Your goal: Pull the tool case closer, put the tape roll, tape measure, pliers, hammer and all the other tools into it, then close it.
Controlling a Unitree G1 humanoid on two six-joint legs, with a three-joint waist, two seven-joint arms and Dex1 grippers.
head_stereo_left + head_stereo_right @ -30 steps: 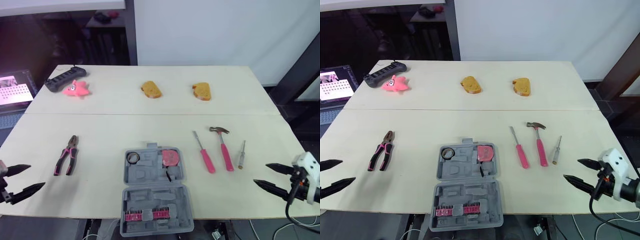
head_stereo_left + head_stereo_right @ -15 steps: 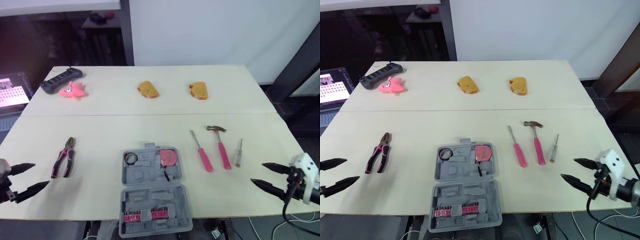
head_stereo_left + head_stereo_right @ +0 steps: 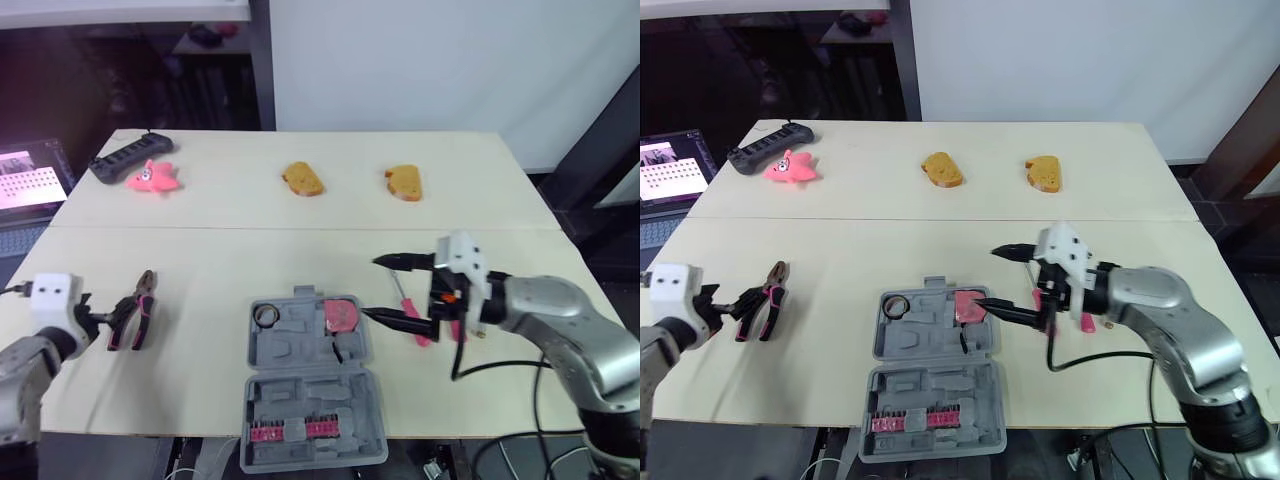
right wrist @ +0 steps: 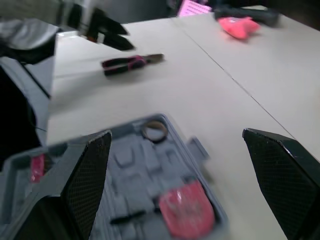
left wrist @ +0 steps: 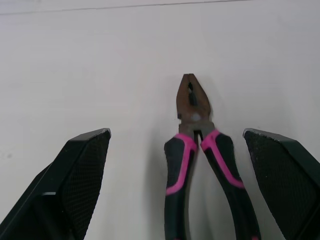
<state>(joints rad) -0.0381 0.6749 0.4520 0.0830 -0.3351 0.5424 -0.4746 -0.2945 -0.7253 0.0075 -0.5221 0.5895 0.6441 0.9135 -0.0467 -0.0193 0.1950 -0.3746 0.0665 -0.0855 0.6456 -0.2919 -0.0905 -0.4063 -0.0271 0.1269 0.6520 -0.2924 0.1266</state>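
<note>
The grey tool case [image 3: 310, 400] lies open at the table's front edge. A tape roll [image 3: 265, 316] and a pink tape measure [image 3: 341, 315] sit in its far half. Pink-handled pliers [image 3: 135, 310] lie to its left; my left gripper [image 3: 100, 318] is at their handles, open, with the fingers [image 5: 82, 165] on either side of the pliers [image 5: 200, 165]. My right gripper [image 3: 385, 290] hangs open just right of the case, above a pink screwdriver [image 3: 420, 334], and hides most of the hammer. From the right wrist I see the case [image 4: 135, 200] and the pliers [image 4: 131, 62].
Two pieces of bread [image 3: 302, 179] [image 3: 403, 183] lie at the back of the table. A pink toy [image 3: 151, 178] and a black power strip [image 3: 125, 157] are at the back left. A lit screen [image 3: 25, 180] stands beyond the left edge.
Both arms have come in from the table's front corners. The left gripper now straddles the pliers' handles; the right gripper has swung left to the case's right side.
</note>
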